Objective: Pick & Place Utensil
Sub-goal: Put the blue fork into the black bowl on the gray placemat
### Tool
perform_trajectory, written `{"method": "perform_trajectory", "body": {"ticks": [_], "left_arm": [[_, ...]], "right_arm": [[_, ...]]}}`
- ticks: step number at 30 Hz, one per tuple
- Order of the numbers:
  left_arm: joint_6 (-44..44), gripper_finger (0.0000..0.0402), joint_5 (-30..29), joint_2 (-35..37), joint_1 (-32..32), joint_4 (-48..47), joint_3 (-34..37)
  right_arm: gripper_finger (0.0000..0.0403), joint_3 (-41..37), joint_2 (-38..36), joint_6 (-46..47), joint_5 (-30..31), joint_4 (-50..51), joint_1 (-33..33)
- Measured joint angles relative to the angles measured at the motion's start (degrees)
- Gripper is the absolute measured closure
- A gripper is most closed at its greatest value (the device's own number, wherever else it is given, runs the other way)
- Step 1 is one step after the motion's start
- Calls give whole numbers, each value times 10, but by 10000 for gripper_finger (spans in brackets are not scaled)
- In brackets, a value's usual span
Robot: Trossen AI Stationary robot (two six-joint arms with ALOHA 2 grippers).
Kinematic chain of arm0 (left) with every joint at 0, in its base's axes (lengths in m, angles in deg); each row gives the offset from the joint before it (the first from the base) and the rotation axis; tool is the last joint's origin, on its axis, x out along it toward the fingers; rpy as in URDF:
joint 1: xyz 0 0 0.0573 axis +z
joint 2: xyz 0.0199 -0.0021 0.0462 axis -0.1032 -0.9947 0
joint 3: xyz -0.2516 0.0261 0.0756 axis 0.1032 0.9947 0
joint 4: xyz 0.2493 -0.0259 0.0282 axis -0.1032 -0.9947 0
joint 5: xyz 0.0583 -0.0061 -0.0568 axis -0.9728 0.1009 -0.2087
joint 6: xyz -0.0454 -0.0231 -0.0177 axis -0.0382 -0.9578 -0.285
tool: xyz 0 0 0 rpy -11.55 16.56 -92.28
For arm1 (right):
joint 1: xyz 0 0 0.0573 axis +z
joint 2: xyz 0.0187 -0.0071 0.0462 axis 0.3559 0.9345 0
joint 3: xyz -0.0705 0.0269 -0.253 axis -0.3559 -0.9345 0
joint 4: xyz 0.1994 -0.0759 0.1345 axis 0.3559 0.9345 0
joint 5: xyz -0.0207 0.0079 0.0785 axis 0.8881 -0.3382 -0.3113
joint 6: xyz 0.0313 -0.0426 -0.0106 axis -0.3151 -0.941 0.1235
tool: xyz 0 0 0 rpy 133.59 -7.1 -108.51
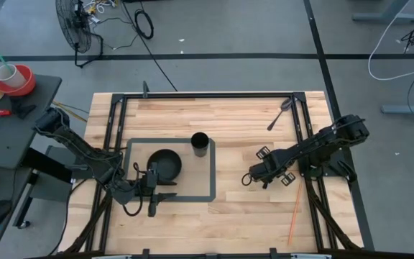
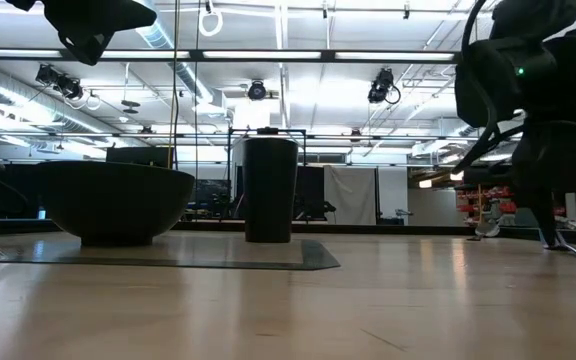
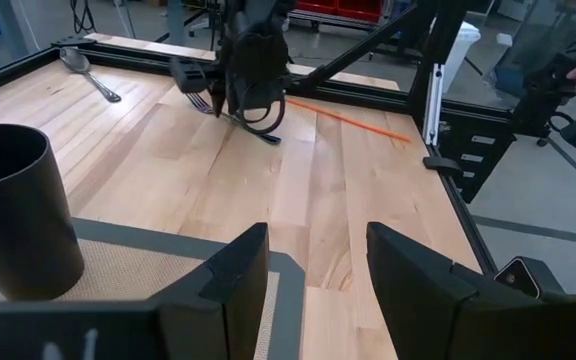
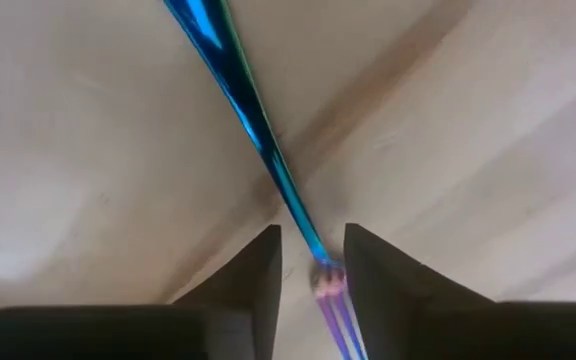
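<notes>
Where the right end effector [image 4: 312, 268] straddles the blue fork [image 4: 236, 95], fingers spread — spoon [image 1: 282, 112], orange stick [image 1: 294, 217] nearby.

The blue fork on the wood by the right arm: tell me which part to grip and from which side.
Grip the blue fork on its thin handle, just behind the tines, coming straight down from above. It lies flat on the table, so only its narrow sides offer a hold, one finger either side. The right gripper already straddles the neck that way, open. The left gripper waits open over the mat.
</notes>
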Motion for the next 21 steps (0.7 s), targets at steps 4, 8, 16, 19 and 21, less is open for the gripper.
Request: {"method": "perform_trajectory", "body": {"ticks": [4, 8, 16, 19, 21], "left_arm": [[0, 225, 0, 0, 0, 0, 0], [0, 225, 0, 0, 0, 0, 0], [0, 225, 0, 0, 0, 0, 0], [-2, 225, -14, 0, 0, 7, 0], [-4, 225, -30, 0, 0, 15, 0]], "right_arm": [[310, -9, -1, -14, -28, -23, -12], [326, -13, -2, -35, -22, -32, -12], [360, -14, -1, -51, -13, -38, -12], [375, -14, -1, -39, -8, -41, -12], [384, -13, -1, -37, -8, -41, -12]]}}
